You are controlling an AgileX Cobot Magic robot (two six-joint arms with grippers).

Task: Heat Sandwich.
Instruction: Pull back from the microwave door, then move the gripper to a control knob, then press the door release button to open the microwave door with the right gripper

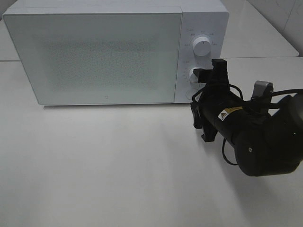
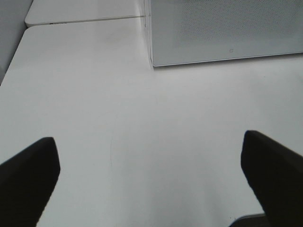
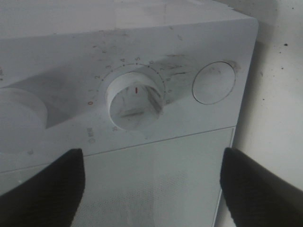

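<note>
No sandwich shows in any view. The white microwave stands at the back of the table with its door closed. My right gripper is turned on its side just in front of the control panel, open, with nothing between its fingers. In the right wrist view, the right gripper faces the lower dial, whose red mark points near the middle of its scale. A round button sits beside that dial. My left gripper hangs open over the bare table, off the microwave's left front corner.
An upper dial sits above the lower dial on the panel. The white table stretches in front of the microwave. A second table surface joins behind, with a seam between them.
</note>
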